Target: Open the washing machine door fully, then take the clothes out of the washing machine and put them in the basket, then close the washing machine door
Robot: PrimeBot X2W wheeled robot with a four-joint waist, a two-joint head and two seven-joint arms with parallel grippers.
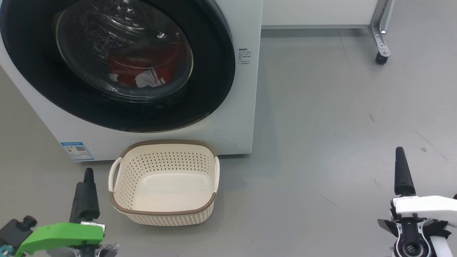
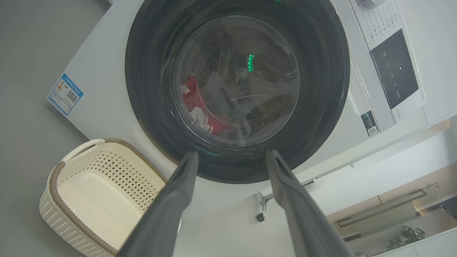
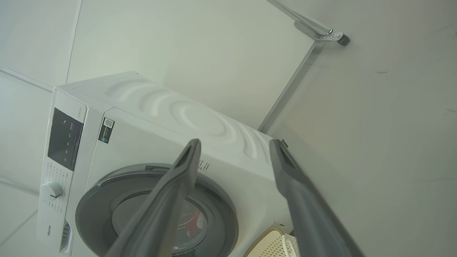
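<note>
Head view, and the washing machine door (image 1: 32, 78) sits shut on the washing machine (image 1: 244, 107), with the clothes (image 1: 142, 67) showing red and white behind its glass. The basket (image 1: 162, 212) stands on the floor (image 1: 321, 142) just in front. The left pincer (image 2: 232, 154) hangs beside the basket, spread wide, holding nothing. The right pincer (image 3: 234, 142) is well off right, also apart.

The washing machine (image 1: 243, 117) is white, its door (image 1: 218, 71) rimmed in glossy black. The clothes (image 1: 142, 67) are red and white. The basket (image 1: 164, 161) is cream, hole-patterned, brown-rimmed.
</note>
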